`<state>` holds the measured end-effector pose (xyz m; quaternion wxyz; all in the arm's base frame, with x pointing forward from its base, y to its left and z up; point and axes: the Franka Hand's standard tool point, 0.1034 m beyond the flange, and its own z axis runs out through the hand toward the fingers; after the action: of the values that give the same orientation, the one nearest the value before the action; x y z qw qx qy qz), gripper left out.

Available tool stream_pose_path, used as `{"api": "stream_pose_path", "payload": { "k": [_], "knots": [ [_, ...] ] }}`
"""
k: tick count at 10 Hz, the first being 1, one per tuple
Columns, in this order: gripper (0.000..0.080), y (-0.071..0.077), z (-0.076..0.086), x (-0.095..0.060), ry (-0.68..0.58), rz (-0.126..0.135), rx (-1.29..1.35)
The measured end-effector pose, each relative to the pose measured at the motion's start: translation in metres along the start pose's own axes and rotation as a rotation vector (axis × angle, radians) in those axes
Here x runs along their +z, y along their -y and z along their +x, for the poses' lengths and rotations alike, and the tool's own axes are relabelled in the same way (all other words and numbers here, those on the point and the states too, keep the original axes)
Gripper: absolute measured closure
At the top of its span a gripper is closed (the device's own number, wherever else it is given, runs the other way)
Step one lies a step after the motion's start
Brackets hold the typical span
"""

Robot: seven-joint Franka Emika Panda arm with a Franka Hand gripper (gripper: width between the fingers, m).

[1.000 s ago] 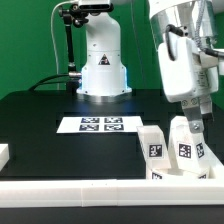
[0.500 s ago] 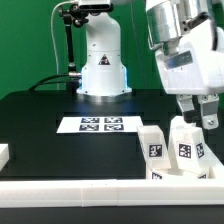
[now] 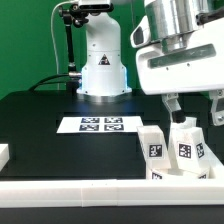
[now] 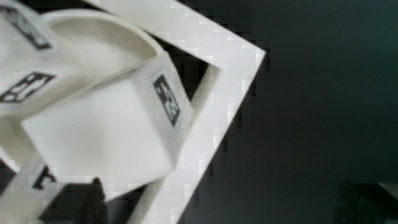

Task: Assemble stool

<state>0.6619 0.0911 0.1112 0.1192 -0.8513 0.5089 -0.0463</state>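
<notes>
Exterior view: gripper (image 3: pixel 196 108) hangs with jaws spread wide, nothing between them, just above the stool legs (image 3: pixel 178 148). The legs stand clustered, tags facing the camera, at the exterior view's right, against the white border rail (image 3: pixel 100 190); the marker board (image 3: pixel 98 125) lies flat mid-table. Wrist view: white tagged stool parts (image 4: pixel 107 120) crowd a rail corner (image 4: pixel 240 60) on the black table (image 4: pixel 329 110); which part is which is unclear.

Matt white plastic legs (image 3: pixel 170 150), matt black table (image 3: pixel 50 115).
</notes>
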Motion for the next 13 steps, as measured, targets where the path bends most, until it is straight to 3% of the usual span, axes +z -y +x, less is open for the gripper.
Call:
{"api": "stream_pose_path", "payload": {
  "k": [1,2,3,5,7,8,12,13],
  "knots": [
    [0.0151,0.000,0.000,0.000,-0.002,-0.002,-0.038],
    [0.0151,-0.001,0.001,0.000,-0.023,-0.024,-0.240],
    [0.0151,0.000,0.002,-0.001,-0.035,-0.024,-0.355],
    [0.0151,0.001,-0.002,0.000,-0.046,-0.058,-0.717],
    [0.0151,-0.002,-0.003,0.003,-0.024,-0.068,-0.927],
    [0.0151,-0.004,-0.004,0.002,-0.028,-0.064,-0.963],
    [0.0151,-0.008,0.003,0.003,-0.033,-0.100,-1.212],
    [0.0151,-0.011,-0.003,0.005,-0.035,-0.103,-1.281]
  ]
}}
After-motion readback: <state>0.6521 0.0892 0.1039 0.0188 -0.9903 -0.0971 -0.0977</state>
